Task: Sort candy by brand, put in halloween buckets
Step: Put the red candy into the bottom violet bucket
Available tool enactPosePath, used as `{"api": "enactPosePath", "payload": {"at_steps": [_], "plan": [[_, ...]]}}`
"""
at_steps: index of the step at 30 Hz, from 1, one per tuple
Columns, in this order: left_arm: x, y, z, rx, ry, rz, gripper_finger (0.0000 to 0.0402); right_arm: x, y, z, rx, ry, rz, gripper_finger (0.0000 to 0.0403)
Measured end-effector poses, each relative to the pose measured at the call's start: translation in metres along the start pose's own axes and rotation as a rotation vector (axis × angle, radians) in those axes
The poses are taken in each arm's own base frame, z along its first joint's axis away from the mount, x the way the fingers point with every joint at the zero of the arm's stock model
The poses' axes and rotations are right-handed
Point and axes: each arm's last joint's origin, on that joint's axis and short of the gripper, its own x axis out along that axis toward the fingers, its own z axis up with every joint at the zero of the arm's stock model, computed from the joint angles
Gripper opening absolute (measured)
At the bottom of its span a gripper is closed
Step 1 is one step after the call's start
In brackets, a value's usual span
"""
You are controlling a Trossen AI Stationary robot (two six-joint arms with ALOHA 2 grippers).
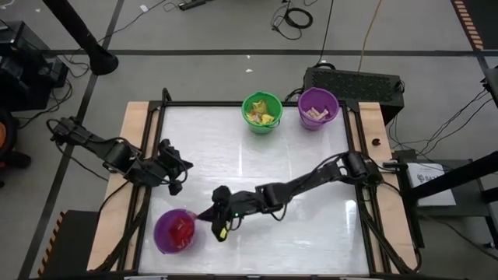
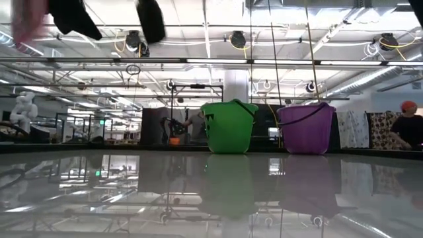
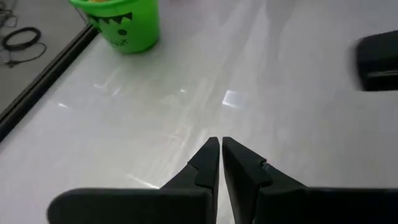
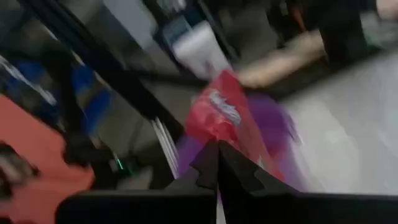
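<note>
1. Flat red candy packet [image 4: 217,115]: clamped between the fingers of the right gripper [image 1: 208,215] in the right wrist view, right at the rim of the near-left purple plastic bucket [image 1: 162,233].
2. That purple bucket stands at the near-left corner of the bench and already holds red packets [image 1: 181,228]. The right wrist picture is smeared; can't tell if the held packet touches the rim.
3. Bright green round plastic bucket [image 1: 262,113] stands at the far edge of the bench, roughly mid-width, with yellow packets [image 1: 263,111] inside. A printed face shows on its side in the left wrist view [image 3: 119,25].
4. Second purple plastic bucket [image 1: 317,107] is just beside the green one on its right, holding tan/beige pieces [image 1: 316,114]. In the low view both stand upright, side by side, green [image 2: 229,125] and purple [image 2: 306,127].
5. Right arm reaches diagonally across the bench from the right edge to the near-left bucket.
6. Left gripper [image 1: 175,187] hovers over the left part of the glossy white bench [image 1: 311,225], beyond the near-left purple bucket; fingertips [image 3: 211,152] are together with nothing between them.
7. No loose candy visible on the bench surface.
8. Low view, right edge: a person in an orange cap [image 2: 408,125] in the room behind the bench.
</note>
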Motion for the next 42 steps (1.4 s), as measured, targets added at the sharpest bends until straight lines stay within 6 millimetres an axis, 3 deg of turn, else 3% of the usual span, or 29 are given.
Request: {"api": "enactPosePath", "payload": {"at_steps": [4, 11, 16, 20, 27, 31, 35, 42], "plan": [[0.002, 0.005, -0.001, 0.048, 0.024, 0.039, 0.0028, 0.002, 0.010, 0.003, -0.002, -0.160, 0.052, 0.0000], [0.007, 0.014, 0.003, 0.142, 0.057, 0.060, 0.0028, 0.003, 0.014, 0.002, 0.044, -0.271, 0.019, 0.0000], [0.011, 0.019, 0.006, 0.163, 0.072, 0.060, 0.0028, 0.004, 0.031, 0.005, 0.056, -0.316, 0.029, 0.0000], [0.013, 0.021, 0.010, 0.161, 0.054, 0.052, 0.0028, 0.021, 0.038, 0.005, 0.039, -0.330, 0.044, 0.0000], [0.016, 0.023, 0.014, 0.161, 0.048, 0.015, 0.0028, 0.068, 0.033, -0.004, 0.027, -0.304, 0.092, 0.0000], [0.017, 0.025, 0.015, 0.173, 0.053, 0.015, 0.0028, 0.085, 0.030, -0.012, 0.022, -0.263, 0.086, 0.0000], [0.017, 0.026, 0.015, 0.169, 0.065, -0.006, 0.0028, 0.091, 0.020, -0.027, 0.070, -0.213, 0.086, 0.0000], [0.017, 0.025, 0.016, 0.169, 0.056, -0.011, 0.0028, 0.091, 0.022, -0.035, 0.108, -0.154, 0.055, 0.0002]]}}
